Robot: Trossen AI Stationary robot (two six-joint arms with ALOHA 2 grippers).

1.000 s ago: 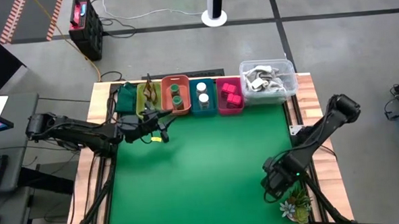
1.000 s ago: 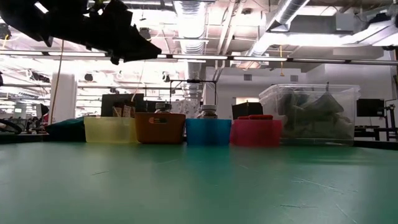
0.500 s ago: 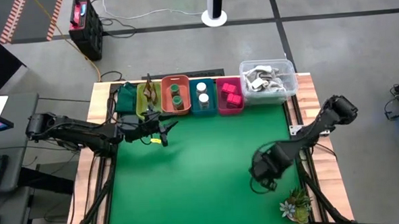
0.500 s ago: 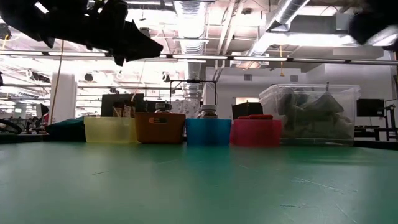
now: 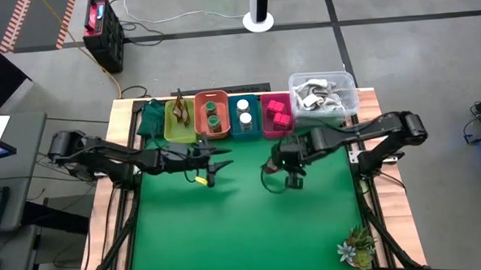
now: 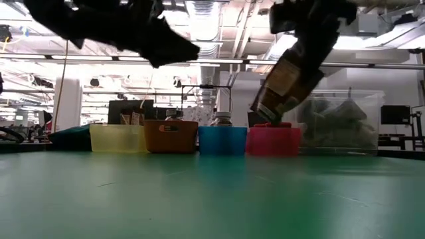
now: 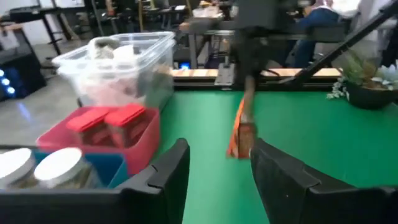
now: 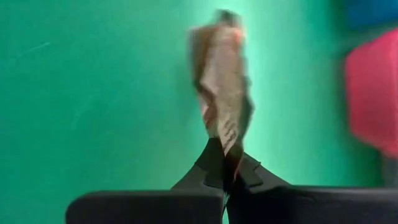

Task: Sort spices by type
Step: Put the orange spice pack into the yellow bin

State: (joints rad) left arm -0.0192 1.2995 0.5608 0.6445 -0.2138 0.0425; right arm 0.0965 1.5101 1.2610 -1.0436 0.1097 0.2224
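The right end effector (image 5: pixel 288 170), clamped on a brown sachet (image 8: pixel 221 87), hangs mid-frame below the pink bin (image 5: pixel 277 127); the thin pinch could slip. The left end effector (image 5: pixel 213 162) gapes empty.

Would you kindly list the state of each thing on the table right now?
Right tool: shut on sachet, held above the mat.
Left tool: open, empty.
Yellow bin: holds sachets.
Orange bin: holds green jars.
Blue bin: holds white-capped jars.
Pink bin: holds red-lidded spice containers.
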